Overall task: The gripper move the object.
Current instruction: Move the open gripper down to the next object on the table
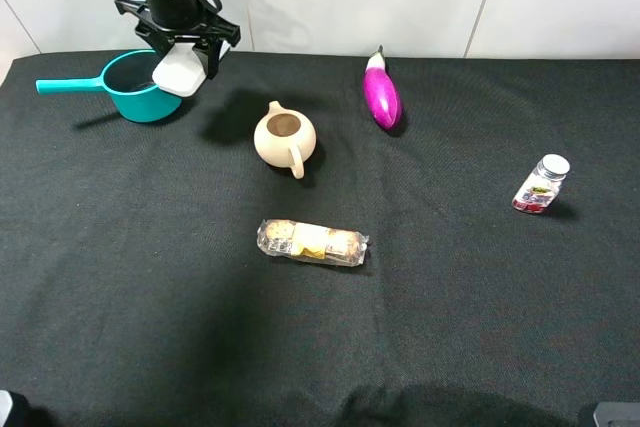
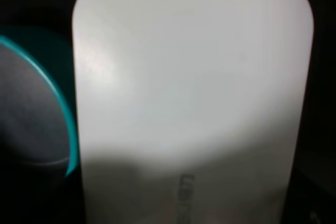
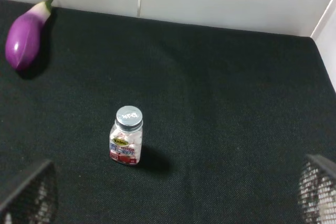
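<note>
A black cloth table (image 1: 450,327) seen from a high camera, with a white wall behind it. At the far left corner, the left gripper (image 1: 186,51), black with a grey bracket and cables, points down and is clamped on a flat white case (image 1: 180,73) with rounded ends. The case hangs tilted between the black fingers, lifted off the cloth. In the high view it overlaps the right rim of a teal saucepan (image 1: 132,102) whose handle points left. Whether the case touches the pan cannot be told. The left wrist camera is almost filled by the smooth white case (image 2: 189,93), with the curved teal rim of the saucepan (image 2: 64,109) just beside it. Near the middle of the table a cream round teapot (image 1: 285,137) stands open-topped. A clear-wrapped snack roll (image 1: 312,242) lies nearer the front, apart from the teapot. A purple eggplant (image 1: 381,95) lies toward the back. A small bottle (image 1: 541,185) with a silver cap stands alone at the right. The right wrist camera shows the right gripper (image 3: 172,192) with its mesh-padded fingertips spread wide and holding nothing, above bare cloth, near the bottle (image 3: 126,136) and well apart from the eggplant (image 3: 23,38).
</note>
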Available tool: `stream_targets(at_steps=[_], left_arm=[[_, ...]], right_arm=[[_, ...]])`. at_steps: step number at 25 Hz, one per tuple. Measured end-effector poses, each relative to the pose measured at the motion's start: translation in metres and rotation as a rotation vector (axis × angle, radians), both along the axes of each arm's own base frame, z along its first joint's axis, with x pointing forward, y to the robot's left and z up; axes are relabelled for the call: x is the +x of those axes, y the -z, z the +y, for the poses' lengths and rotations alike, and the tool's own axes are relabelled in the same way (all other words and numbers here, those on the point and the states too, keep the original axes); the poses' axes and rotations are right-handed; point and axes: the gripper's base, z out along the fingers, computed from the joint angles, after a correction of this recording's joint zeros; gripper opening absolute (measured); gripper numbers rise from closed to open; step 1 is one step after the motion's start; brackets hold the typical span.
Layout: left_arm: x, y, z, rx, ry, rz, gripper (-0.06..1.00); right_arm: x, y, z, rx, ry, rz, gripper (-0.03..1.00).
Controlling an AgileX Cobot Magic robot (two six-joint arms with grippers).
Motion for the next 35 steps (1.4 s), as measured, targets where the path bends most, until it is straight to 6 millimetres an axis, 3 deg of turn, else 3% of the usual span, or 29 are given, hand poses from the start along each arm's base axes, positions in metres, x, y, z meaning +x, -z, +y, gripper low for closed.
stream_targets(at_steps=[14, 35], left_arm=[[0.011, 0.036, -0.004, 0.01, -0.001, 0.036, 0.67], [0.016, 0.073, -0.001, 0.023, -0.009, 0.079, 0.67]], right_arm=[[0.0, 0.0, 0.0, 0.0, 0.0, 0.0, 0.69], [0.0, 0.0, 0.0, 0.001, 0.0, 0.0, 0.69]])
